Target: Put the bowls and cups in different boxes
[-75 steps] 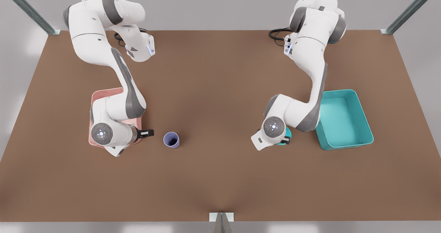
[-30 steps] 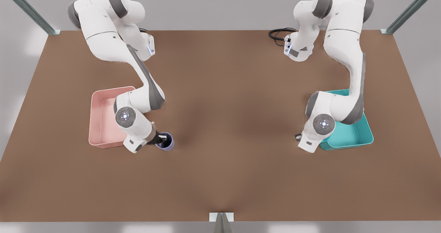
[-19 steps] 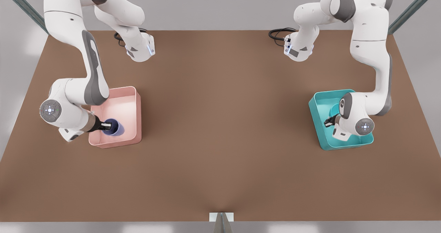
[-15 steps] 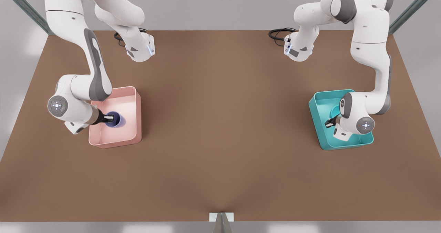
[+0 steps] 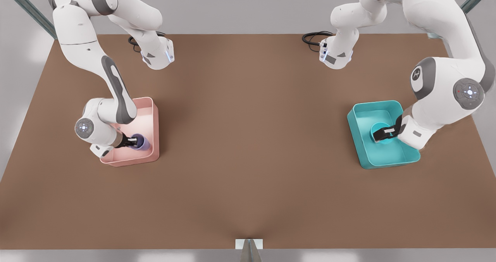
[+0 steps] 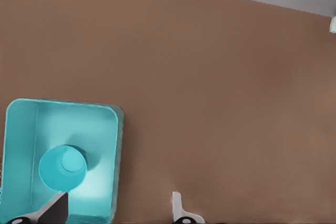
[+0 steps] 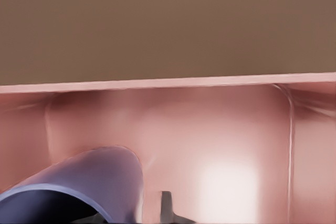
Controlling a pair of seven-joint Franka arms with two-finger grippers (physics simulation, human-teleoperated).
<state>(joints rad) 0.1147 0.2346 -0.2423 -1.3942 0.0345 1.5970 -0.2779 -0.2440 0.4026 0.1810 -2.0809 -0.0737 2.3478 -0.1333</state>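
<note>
The teal bowl [image 5: 381, 132] sits inside the teal box [image 5: 387, 161], also seen from above as the bowl [image 6: 63, 167] in the box [image 6: 21, 129]. My left gripper [image 5: 384, 132] hovers over it, open, fingertips [image 6: 55, 207] wide apart and clear of the bowl. The lavender cup [image 5: 141, 142] is in the pink box [image 5: 155, 114] at the front view's left. My right gripper [image 5: 133, 141] is at the cup's rim, open. One finger [image 7: 165, 205] stands just outside the cup's wall [image 7: 105, 174] with a small gap. The other finger is inside the cup's mouth.
Both boxes rest on a brown table [image 5: 248, 138], the pink one at the front view's left, the teal one at its right. The arm bases [image 5: 157, 54] and a black cable [image 5: 312, 39] are at the far edge.
The right gripper brought the cup lower and nearer the pink box's front wall. The left arm's wrist swung out to the teal box's right side, and the bowl now shows inside that box.
</note>
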